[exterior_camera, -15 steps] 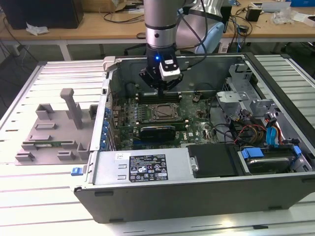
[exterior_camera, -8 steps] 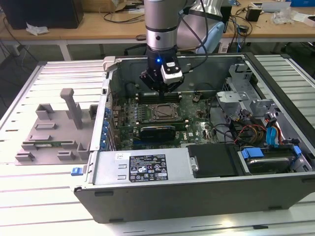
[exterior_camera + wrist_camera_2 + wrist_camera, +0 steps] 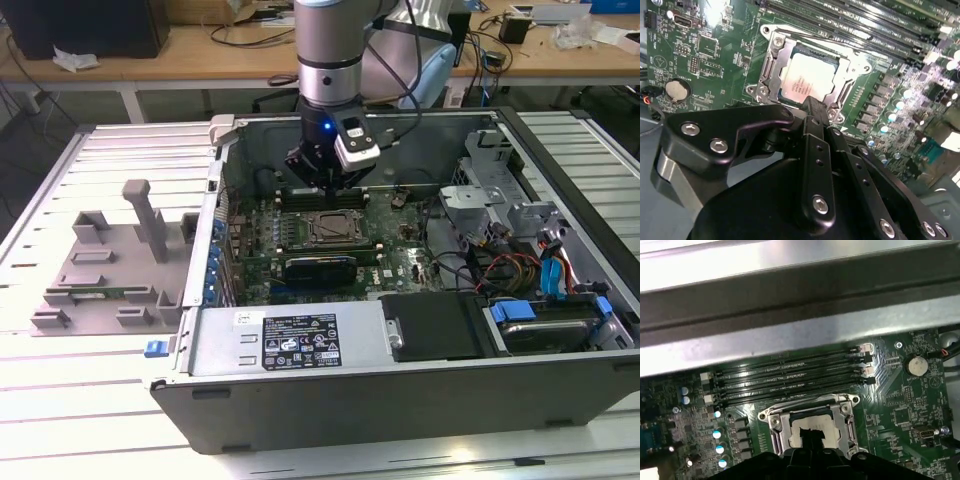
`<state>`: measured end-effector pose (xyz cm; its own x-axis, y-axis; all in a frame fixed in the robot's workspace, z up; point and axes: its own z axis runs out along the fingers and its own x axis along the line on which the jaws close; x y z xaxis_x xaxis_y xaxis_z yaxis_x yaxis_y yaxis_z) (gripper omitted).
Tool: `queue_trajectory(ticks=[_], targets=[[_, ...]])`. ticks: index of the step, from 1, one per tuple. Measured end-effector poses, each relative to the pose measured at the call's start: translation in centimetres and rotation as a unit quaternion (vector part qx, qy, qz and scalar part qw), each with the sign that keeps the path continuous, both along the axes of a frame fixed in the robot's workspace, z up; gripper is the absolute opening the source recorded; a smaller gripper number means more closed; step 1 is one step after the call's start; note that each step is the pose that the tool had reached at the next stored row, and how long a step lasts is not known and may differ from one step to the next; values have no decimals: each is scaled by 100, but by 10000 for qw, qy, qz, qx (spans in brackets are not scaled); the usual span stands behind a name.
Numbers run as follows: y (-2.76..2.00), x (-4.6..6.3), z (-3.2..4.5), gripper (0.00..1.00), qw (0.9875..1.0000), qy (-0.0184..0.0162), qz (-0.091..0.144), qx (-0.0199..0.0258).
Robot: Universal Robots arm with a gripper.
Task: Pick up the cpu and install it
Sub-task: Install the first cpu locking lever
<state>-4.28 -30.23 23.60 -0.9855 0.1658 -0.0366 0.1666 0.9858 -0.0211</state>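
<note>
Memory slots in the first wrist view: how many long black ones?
4, side by side as one bank of memory slots, between the socket and the case wall. More may be hidden elsewhere.

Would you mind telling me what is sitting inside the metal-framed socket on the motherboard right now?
The cpu lies flat inside the socket, silver top facing up. The gripper hangs just above it, hiding one edge of the socket. Nothing beneath the chip can be seen.

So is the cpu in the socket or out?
In: the cpu lies flat inside the socket frame, with the gripper just above its edge.
</note>
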Motion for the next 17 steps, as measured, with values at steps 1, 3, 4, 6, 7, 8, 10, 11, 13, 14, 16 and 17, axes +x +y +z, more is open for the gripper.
queue_trajectory(ticks=[1,3,4,6,7,8,10,11,13,14,16,17], targets=[[-15,0,-3,11,10000,-18,24,0],[-54,0,-9,11,9999,-80,74,0],[-81,0,-11,11,9999,-134,101,0],[-113,0,-12,11,9998,-190,116,-1],[-151,0,-13,11,9997,-226,122,-1],[-177,1,-13,11,9996,-239,123,-1],[-215,1,-13,11,9996,-242,123,-1],[-222,1,-13,11,9996,-242,123,-1],[-224,0,-6,11,9996,-242,122,-1],[-224,0,44,11,9996,-243,123,1],[-224,1,57,11,9996,-243,123,4],[-224,0,58,11,9996,-243,123,4]])
